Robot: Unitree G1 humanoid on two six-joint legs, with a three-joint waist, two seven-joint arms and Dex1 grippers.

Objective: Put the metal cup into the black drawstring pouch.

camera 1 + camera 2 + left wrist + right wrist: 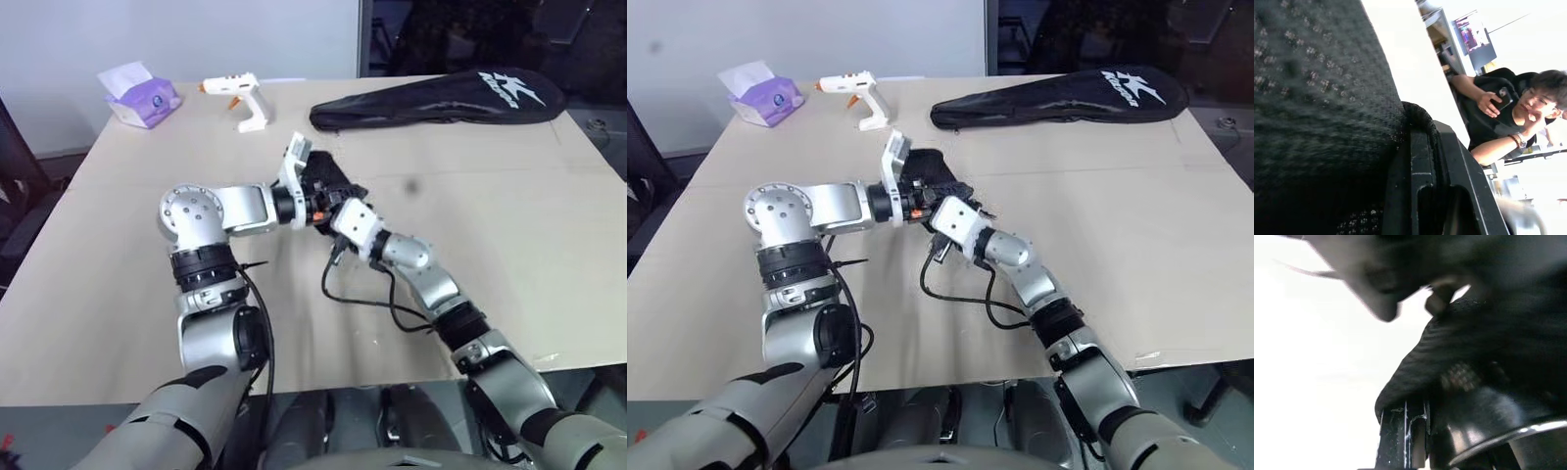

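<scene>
Both tools meet over the middle of the worktop, bunched around the black pouch. Left tool is clenched on the pouch fabric; its wrist view shows woven black cloth pressed against 1 finger. Right tool is clamped shut too; its wrist view shows fabric at 1 finger and the shiny metal cup right beside it, partly under the cloth. Can't tell how far the cup sits inside the pouch. Pouch is held up off the worktop between the 2 tools. Racket bag, glue gun and tissue pack sit along the far edge, well apart from the tools. A person sits off to the side holding a phone.
</scene>
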